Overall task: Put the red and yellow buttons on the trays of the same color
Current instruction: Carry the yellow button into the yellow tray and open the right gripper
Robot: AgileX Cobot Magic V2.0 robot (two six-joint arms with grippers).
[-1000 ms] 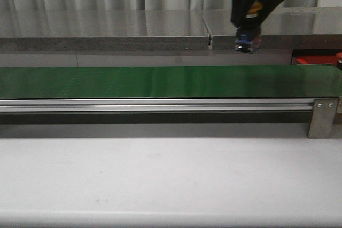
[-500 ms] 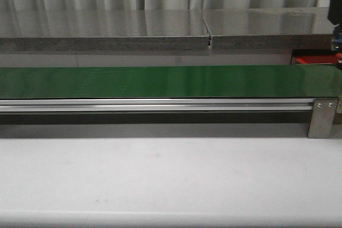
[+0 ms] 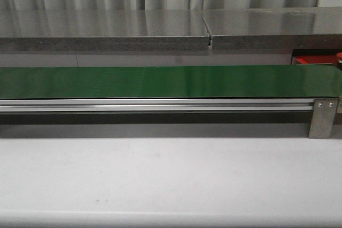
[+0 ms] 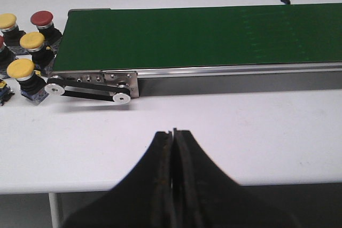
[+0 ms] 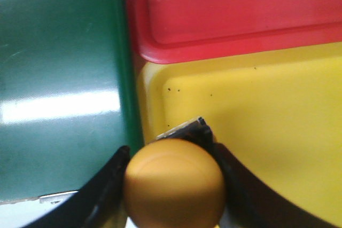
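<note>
While your right gripper is clamped on the yellow button right over the yellow tray's near edge beside the green belt, shift further over the tray before releasing; left gripper sits pinched closed, empty.

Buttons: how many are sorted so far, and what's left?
Done: one red-capped button sorted; the yellow plastic tray looks empty. The red plastic tray holds that button at its edge. In hand: the right gripper holds a yellow dome-capped button over the yellow tray. Left: three yellow-capped buttons and two red-capped buttons wait beside the green conveyor belt.
</note>
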